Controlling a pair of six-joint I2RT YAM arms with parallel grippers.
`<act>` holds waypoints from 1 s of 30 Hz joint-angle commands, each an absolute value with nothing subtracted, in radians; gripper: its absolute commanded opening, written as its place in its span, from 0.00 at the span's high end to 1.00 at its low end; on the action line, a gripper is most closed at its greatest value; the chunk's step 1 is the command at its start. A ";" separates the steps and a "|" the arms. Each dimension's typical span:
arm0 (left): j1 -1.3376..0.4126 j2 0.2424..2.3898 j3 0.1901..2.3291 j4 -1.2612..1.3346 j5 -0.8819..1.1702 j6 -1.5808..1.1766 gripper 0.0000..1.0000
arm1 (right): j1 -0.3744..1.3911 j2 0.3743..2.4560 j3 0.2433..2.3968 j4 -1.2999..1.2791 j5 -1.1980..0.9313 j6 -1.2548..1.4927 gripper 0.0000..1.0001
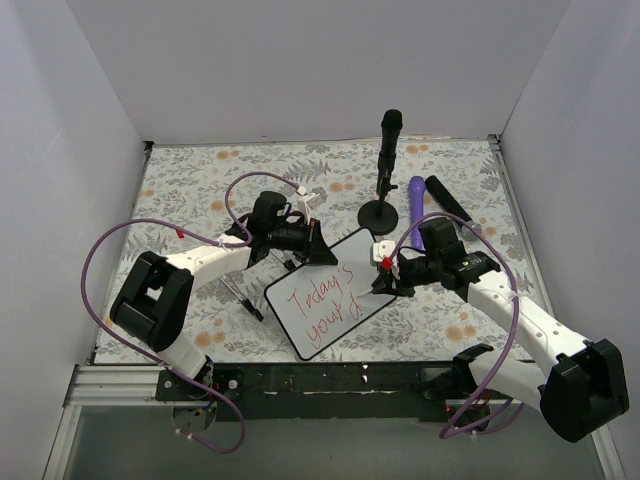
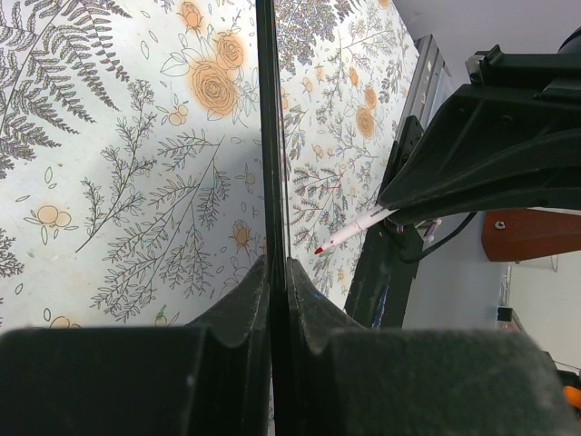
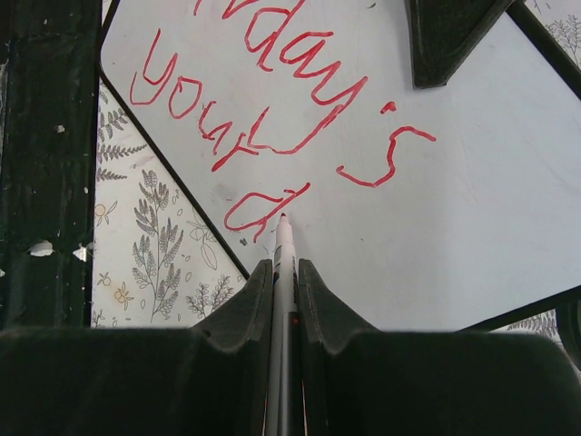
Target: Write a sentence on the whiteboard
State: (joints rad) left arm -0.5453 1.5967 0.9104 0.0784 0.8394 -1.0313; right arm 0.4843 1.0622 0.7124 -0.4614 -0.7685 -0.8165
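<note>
The whiteboard [image 1: 352, 251] lies tilted at the table's middle, with the red cursive sentence [image 1: 328, 297] reading "Today's your" plus a started letter. My left gripper [image 1: 318, 246] is shut on the board's far edge. In the left wrist view the board [image 2: 271, 136] shows edge-on between the fingers, with my left gripper [image 2: 277, 272] closed on it. My right gripper [image 1: 386, 276] is shut on a red-tipped marker [image 3: 284, 243]. Its tip hovers just off the board [image 3: 454, 218] beside the last stroke of the sentence [image 3: 272, 91]. My right gripper [image 3: 285, 268] clamps the marker's barrel.
A black stand with an upright black tube [image 1: 386, 170] is behind the board. A purple marker [image 1: 415, 198] and a black object [image 1: 446, 196] lie at the back right. A floral cloth [image 1: 190, 190] covers the table. White walls enclose three sides.
</note>
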 commanded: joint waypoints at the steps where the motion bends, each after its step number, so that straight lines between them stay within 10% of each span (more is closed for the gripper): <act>1: -0.546 1.534 0.907 0.124 0.838 -0.940 1.00 | 0.482 1.051 0.715 -0.426 -0.805 -0.808 0.99; 30: -0.548 1.536 0.900 0.130 0.838 -0.942 1.00 | 0.477 1.109 0.701 -0.436 -0.744 -0.792 0.99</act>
